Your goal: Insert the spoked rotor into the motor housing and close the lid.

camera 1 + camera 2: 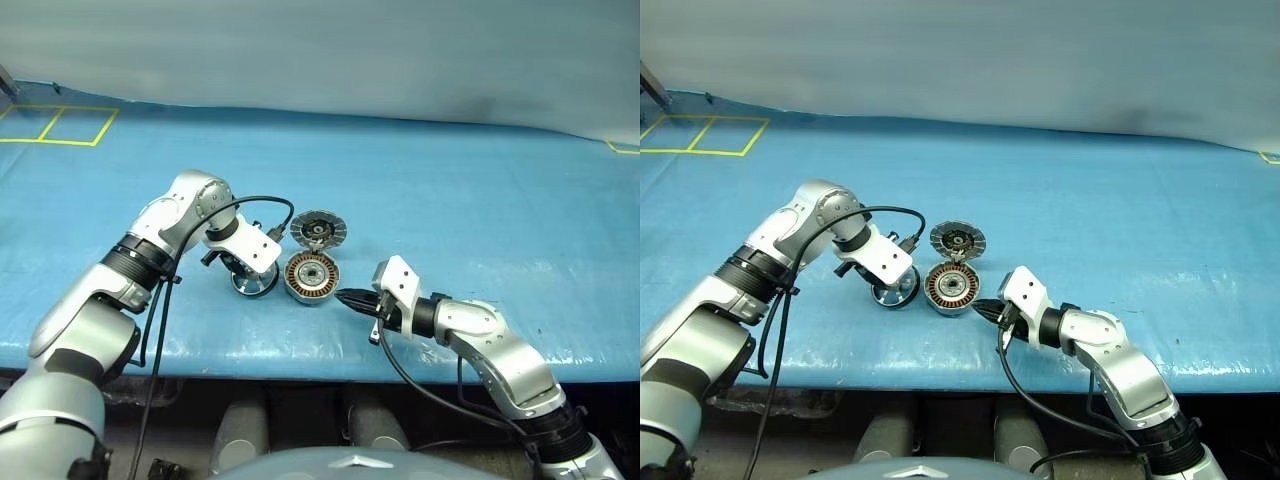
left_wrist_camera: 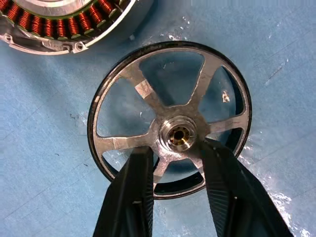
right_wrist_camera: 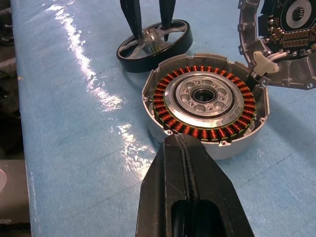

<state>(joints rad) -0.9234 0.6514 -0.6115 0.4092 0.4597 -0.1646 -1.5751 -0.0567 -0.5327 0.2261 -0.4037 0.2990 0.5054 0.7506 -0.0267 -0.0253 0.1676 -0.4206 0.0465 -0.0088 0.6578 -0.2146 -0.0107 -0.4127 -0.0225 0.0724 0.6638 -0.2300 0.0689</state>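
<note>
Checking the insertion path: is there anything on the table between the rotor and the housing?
No. In the right wrist view the rotor and housing sit side by side with only bare blue table between.

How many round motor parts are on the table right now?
3: the spoked rotor under the left gripper, the motor housing beside it, and the lid hinged open behind the housing.

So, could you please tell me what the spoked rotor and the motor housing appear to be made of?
Spoked rotor: likely bare metal, judging by its shiny silver spokes and hub; the rim is dark, glossy, possibly coated. Motor housing: silver-grey cast-looking metal shell, with a ring of copper-coloured wire windings.
</note>
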